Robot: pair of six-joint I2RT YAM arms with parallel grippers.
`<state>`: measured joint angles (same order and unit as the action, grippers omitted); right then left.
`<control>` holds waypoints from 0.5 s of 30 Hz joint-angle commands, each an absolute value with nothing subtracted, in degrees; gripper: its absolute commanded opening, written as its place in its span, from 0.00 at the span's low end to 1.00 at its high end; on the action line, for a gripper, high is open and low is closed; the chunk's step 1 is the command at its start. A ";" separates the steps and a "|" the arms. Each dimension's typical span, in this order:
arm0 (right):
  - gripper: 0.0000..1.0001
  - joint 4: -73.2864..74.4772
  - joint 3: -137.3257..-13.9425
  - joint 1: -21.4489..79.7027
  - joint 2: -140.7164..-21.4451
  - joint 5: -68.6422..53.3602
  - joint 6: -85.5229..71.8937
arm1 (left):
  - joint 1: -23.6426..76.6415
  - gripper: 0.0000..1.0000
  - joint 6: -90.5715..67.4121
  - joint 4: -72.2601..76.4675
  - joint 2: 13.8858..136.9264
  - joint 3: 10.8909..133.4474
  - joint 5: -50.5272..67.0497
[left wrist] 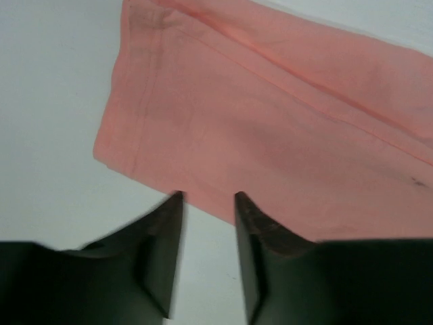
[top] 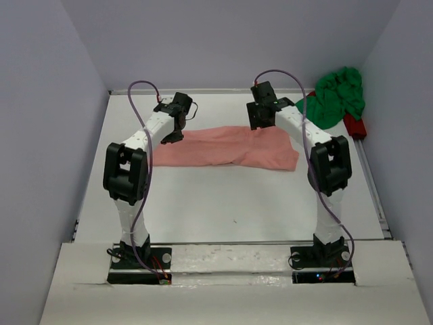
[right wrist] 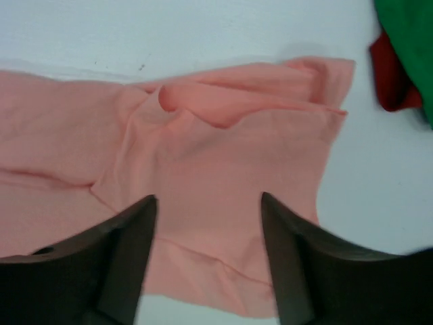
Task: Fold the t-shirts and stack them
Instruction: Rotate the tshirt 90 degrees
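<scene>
Green t-shirt (top: 336, 96) — crumpled whole overhead — barely edges the right wrist view.

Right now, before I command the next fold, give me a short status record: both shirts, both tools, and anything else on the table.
pink shirt: lying flat as a long band across the table, right end rumpled
green shirt: bunched in the far right corner, unfolded
left tool: open, empty, at the pink shirt's left end
right tool: open, empty, above the pink shirt's right end
red object: beside the green shirt, cannot tell what it is
stack: not started
</scene>
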<state>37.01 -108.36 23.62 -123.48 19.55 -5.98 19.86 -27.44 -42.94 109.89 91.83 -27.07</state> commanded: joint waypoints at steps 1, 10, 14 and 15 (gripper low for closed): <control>0.56 37.53 -98.98 23.47 -110.58 19.60 -10.71 | 19.95 0.24 -26.28 -43.86 111.88 92.90 -26.46; 0.00 38.93 -94.47 22.94 -112.84 22.68 -11.86 | 19.25 0.00 -26.19 -44.56 114.34 97.20 -24.61; 0.00 42.97 -99.92 22.94 -118.38 23.37 -13.09 | 19.16 0.00 -25.84 -46.67 117.06 100.63 -25.49; 0.00 43.67 -100.45 22.94 -119.17 23.20 -13.01 | 19.16 0.00 -25.67 -46.50 117.16 100.81 -25.58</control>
